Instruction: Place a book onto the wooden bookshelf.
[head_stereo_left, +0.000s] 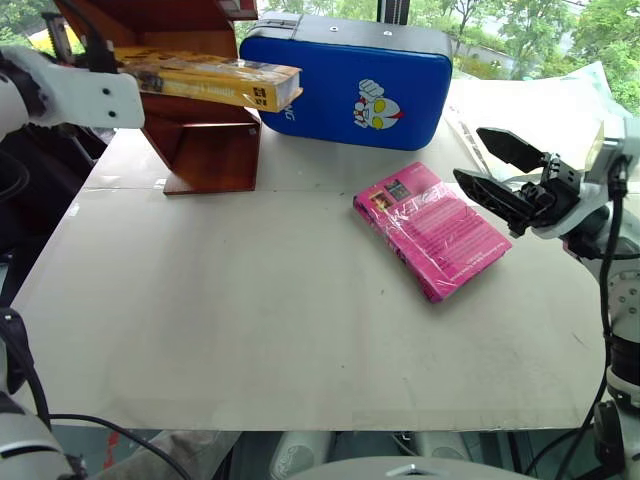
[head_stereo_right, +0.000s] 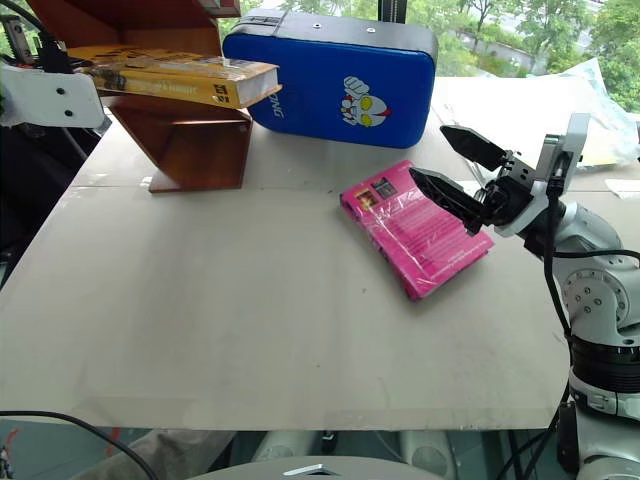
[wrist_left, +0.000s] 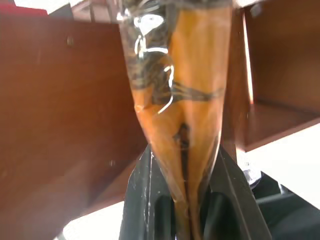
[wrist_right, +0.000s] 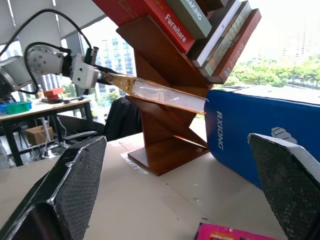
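Pale worktop (head_stereo_left: 250, 300) fronts the wooden bookshelf (head_stereo_left: 205, 140). Clamped in the left gripper (wrist_left: 187, 200), the book (head_stereo_left: 215, 80) hangs level ahead over a shelf; slide it deeper before releasing. Right gripper (head_stereo_left: 500, 170) gapes empty.

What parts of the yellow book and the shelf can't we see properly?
- The book: the end inside the left gripper is hidden by its fingers in the left wrist view; cover text is blurred by the glossy wrap.
- The wooden bookshelf: its top is cut off by the head views' upper edge.
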